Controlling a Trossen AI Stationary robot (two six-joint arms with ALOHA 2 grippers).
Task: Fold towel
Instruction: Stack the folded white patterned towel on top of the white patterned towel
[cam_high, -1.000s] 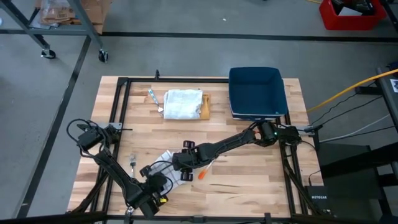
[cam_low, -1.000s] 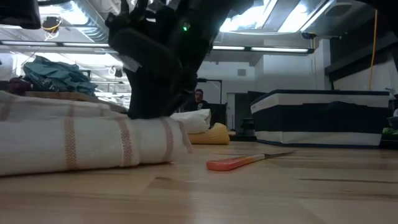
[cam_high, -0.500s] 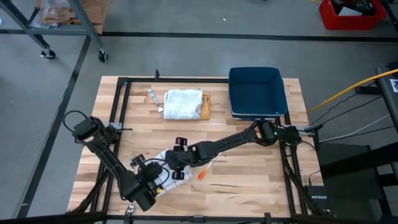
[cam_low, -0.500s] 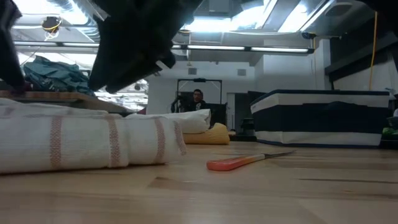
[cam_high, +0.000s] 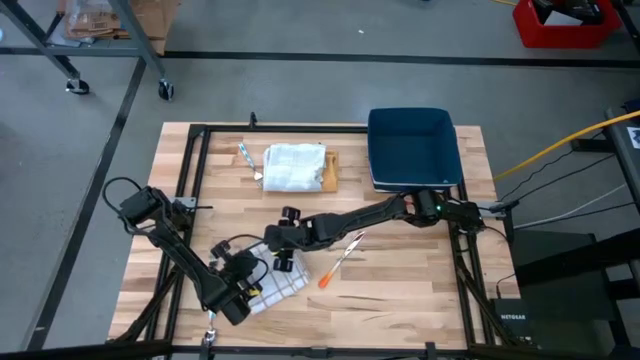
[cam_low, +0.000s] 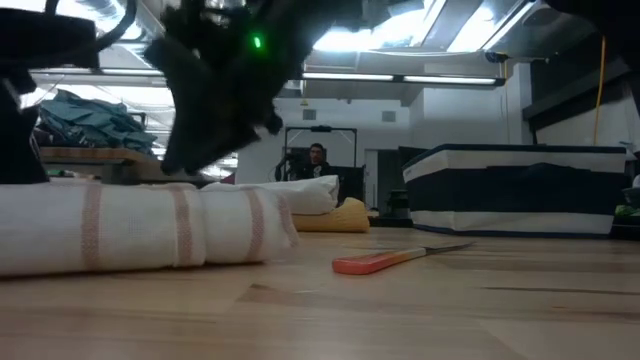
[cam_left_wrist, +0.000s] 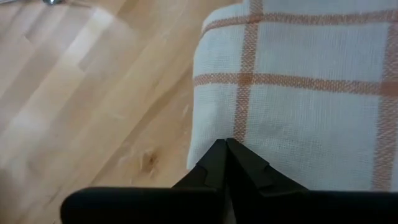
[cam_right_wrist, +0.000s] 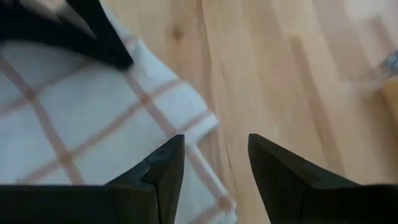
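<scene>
A white towel with thin orange checks (cam_high: 272, 287) lies folded and flat on the wooden table near its near edge; in the low view the towel (cam_low: 140, 228) is a thick roll-like stack. My left gripper (cam_high: 246, 284) is shut, and its tips (cam_left_wrist: 225, 144) stand over the towel's checked top (cam_left_wrist: 298, 93), close to one edge. My right gripper (cam_high: 285, 240) is open and hangs above the towel's far edge. In its own view the right gripper (cam_right_wrist: 214, 158) has a towel corner (cam_right_wrist: 186, 118) under it. My left gripper has its shut fingertips (cam_left_wrist: 214, 163) right over the towel near the edge (cam_left_wrist: 194, 134), coming down at a slant. I cannot tell whether they touch the cloth or hold any of it. My right gripper touches nothing.
An orange-handled knife (cam_high: 336, 266) lies on the table just right of the towel, also in the low view (cam_low: 385, 261). A blue bin (cam_high: 413, 148) stands at the far right. A second folded white cloth on a board (cam_high: 296, 166) lies at the far middle.
My right gripper has come up off the towel and drawn back toward the far edge. My left gripper has moved from the near edge up, onto the towel's left part. The towel has shifted slightly toward the table's left.
</scene>
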